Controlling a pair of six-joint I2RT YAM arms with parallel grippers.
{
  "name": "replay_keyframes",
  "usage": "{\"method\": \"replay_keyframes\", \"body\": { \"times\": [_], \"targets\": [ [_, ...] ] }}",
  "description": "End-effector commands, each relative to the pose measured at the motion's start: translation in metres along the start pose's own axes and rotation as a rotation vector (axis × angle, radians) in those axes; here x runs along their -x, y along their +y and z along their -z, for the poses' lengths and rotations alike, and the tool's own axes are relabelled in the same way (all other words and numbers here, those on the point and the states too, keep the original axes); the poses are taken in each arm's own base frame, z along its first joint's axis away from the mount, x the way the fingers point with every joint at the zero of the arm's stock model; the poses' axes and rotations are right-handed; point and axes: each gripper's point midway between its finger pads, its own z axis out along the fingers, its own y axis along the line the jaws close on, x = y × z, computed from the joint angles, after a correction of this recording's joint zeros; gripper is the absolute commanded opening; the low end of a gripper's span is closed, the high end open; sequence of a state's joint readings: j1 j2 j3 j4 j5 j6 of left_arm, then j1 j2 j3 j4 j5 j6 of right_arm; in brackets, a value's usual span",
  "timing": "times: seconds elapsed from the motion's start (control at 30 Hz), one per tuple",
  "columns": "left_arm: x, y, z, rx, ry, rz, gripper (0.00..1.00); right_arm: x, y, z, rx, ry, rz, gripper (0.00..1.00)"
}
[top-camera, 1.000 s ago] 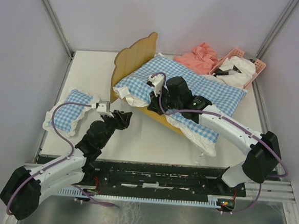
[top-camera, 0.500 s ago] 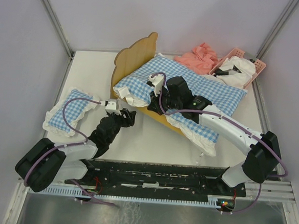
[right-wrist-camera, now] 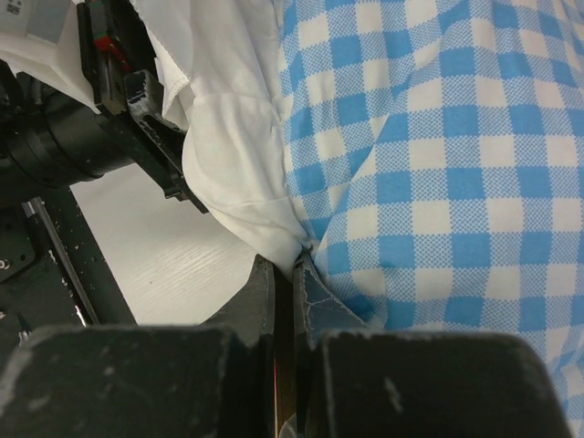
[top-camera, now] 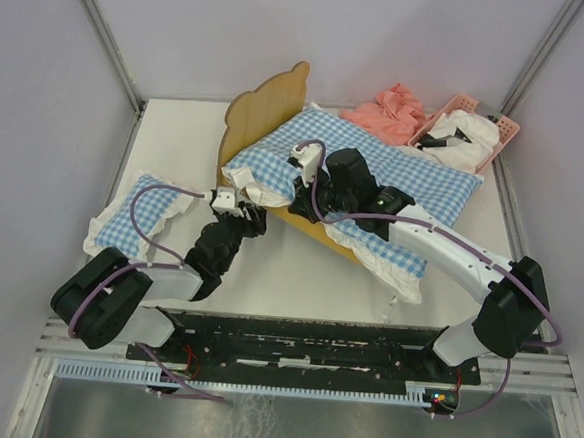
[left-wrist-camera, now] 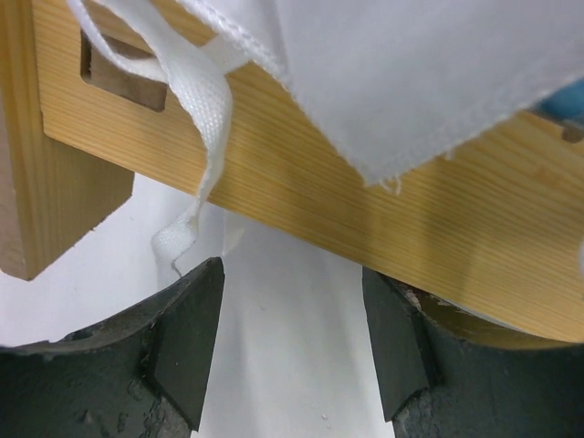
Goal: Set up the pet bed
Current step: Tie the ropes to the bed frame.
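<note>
Plainly, the small light-wood pet bed frame with a wavy bear-ear headboard (top-camera: 264,117) sits toward the back of the white table (top-camera: 298,270), headboard to the left, with the big blue-and-white checked cushion with a white frill (top-camera: 415,178) draped over it and spilling past its near edge. The right gripper (right-wrist-camera: 287,274) has its fingers pressed together on the cushion's seam, where frill meets checked cloth. The left gripper (left-wrist-camera: 292,310) hangs with its fingers spread just below the frame's near side rail (left-wrist-camera: 365,228), close to the headboard corner, touching nothing that I can see. The frame looks stiff and fairly light, so it would likely skid on the smooth table if pushed rather than held. The thin flat rail seems the best place to clamp, since the fingers can straddle it. The cushion is soft and floppy and will sag from any single pinch. The seam gives a firmer bite than the loose frill, which could slip out.
</note>
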State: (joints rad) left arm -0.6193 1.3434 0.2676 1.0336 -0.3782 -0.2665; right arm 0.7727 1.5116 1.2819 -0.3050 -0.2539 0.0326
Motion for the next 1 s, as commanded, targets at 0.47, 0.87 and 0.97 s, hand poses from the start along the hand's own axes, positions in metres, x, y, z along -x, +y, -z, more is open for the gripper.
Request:
{"method": "replay_keyframes", "body": {
  "times": [0.47, 0.87, 0.97],
  "targets": [
    [0.053, -0.004, -0.037, 0.041, -0.273, -0.151, 0.68, 0.098, 0.003, 0.045, -0.023, -0.318, 0.111, 0.02],
    [0.064, -0.008, -0.044, 0.028, -0.359, -0.204, 0.33, 0.092, 0.005, 0.044, -0.009, -0.303, 0.109, 0.02],
    [0.06, -0.009, -0.038, 0.002, -0.347, -0.184, 0.09, 0.089, 0.002, 0.042, -0.024, -0.304, 0.103, 0.02]
  ]
}}
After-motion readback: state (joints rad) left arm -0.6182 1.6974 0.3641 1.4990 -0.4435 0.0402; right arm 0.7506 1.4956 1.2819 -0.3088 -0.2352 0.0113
